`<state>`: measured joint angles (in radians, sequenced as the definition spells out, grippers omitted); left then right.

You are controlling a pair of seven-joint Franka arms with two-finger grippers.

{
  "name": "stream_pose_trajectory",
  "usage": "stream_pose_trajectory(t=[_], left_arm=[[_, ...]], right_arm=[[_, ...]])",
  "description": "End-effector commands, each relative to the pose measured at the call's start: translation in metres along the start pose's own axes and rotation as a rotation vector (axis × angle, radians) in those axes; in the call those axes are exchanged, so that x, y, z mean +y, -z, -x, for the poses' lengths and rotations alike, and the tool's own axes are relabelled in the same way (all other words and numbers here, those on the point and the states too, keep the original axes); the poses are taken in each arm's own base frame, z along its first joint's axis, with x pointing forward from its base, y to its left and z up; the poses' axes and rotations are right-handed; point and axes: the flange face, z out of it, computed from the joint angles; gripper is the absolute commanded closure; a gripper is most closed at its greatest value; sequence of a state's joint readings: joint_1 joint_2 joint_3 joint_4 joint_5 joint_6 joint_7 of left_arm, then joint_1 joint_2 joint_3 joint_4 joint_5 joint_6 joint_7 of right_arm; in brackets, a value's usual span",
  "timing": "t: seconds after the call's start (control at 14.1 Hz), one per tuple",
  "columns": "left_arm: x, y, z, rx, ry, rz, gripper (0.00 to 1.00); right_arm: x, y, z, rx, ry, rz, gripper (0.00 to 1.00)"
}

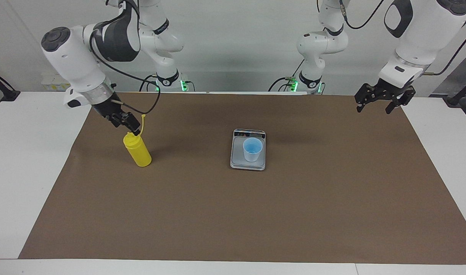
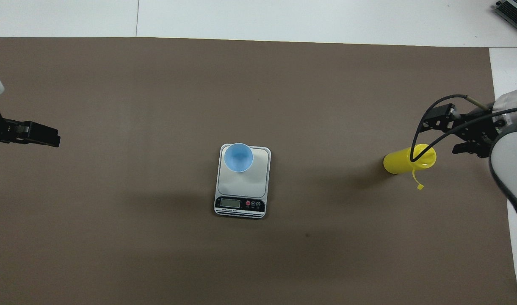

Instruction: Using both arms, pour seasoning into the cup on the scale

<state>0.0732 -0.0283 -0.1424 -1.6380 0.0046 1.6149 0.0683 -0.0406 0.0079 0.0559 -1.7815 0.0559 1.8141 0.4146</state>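
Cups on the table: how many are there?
1. The cup stands on the scale mid-table, at the end of its plate farther from the robots. Nothing in view could hide another.

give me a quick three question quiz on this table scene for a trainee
1. True or false: the blue cup stands on the scale.
2. Which arm's end of the table is the yellow bottle at? A) the left arm's B) the right arm's
3. Fill in: the right gripper is just above the bottle's ____, its fingers open.

Key:
1. True. The cup is upright on the weighing plate.
2. B. The bottle stands upright on the brown mat, beside the scale toward the right arm's end; the left gripper waits open in the air over the other end.
3. Top. Nothing is held.
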Motion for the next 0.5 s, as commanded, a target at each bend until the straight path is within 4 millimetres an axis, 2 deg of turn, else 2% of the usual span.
stream_pose_trajectory(t=[0.0, 0.21, 0.43], left_arm=[[-0.002, 0.003, 0.005, 0.004, 0.001, 0.003, 0.00], [-0.002, 0.003, 0.005, 0.003, 0.001, 0.003, 0.00], [-0.002, 0.003, 0.005, 0.004, 0.001, 0.003, 0.00]], right_arm=[[-0.020, 0.021, 0.018, 0.059, 0.107, 0.050, 0.00], [-0.023, 0.057, 0.018, 0.075, 0.143, 0.045, 0.00], [-0.020, 0.067, 0.022, 0.060, 0.220, 0.052, 0.00]])
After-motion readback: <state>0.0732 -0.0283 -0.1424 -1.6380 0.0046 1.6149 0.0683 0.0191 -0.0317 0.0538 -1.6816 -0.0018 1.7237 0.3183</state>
